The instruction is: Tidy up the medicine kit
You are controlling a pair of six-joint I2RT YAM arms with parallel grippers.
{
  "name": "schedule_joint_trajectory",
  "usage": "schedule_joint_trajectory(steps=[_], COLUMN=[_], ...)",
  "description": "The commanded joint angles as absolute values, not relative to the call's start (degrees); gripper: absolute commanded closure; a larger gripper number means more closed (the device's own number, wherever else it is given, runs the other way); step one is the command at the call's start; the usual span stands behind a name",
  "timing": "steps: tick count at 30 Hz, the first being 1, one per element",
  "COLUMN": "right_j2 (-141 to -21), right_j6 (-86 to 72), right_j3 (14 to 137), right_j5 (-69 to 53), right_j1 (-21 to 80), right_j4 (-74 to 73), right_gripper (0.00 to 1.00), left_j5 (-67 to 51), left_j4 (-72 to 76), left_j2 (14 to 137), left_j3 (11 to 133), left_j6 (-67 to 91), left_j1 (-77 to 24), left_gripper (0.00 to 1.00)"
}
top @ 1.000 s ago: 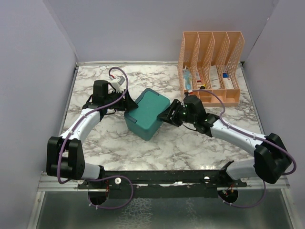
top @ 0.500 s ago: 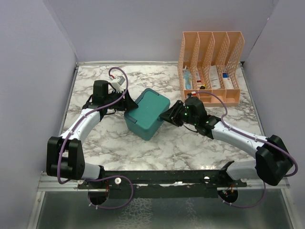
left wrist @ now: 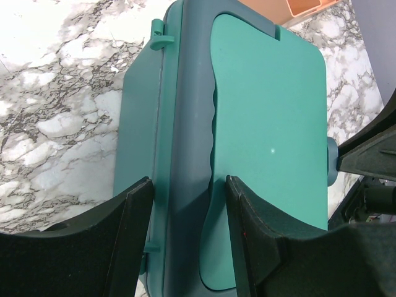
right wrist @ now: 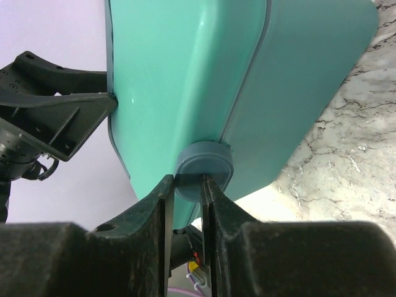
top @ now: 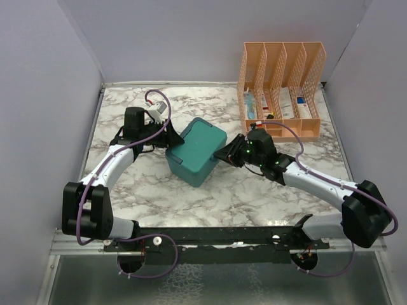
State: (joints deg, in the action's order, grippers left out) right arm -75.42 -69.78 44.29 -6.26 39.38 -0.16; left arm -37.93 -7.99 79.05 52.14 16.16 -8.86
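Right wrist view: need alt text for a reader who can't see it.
The right gripper is at a round grey knob on the seam of the teal medicine kit, which fills most of the frame. The left gripper meets the kit's far edge at left; marble table shows at right.

Grey-veined white marble table (top: 254,197) enclosed by plain pale lavender walls (top: 172,38).

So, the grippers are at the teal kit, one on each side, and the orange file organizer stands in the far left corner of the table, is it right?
No: the top external view shows the orange file organizer in the far right corner, not the left. The left gripper and right gripper are at the medicine kit, one on each side.
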Motion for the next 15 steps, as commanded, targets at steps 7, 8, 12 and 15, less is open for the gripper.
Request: schedule_joint_trajectory(steps=[7,8,12,15], right_j2=[-78.4,-78.3,-77.8,-77.8], right_j6=[-67.9,-67.8,-67.3,-66.6], right_j3=[46.9,47.1,47.2,47.1], right_j5=[-3.0,-2.7,-2.5,-3.0], right_j1=[39.7,39.7,39.7,39.7], right_j4=[-6.0,-6.6,-7.0,-6.1], right_gripper=[0.79,0.78,0.76,0.76], left_j5=[-35.9,-35.9,-35.8,-35.8], left_j4=[-12.9,-12.9,-12.9,-12.9], left_j2=[79.5,79.5,79.6,79.7], left_j3=[50.1,50.0,50.1,50.1], left_j6=[14.1,14.1,14.1,14.1], left_j1=[-9.3,-9.4,-9.3,-9.3], left_gripper=[0.49,0.49,0.49,0.49])
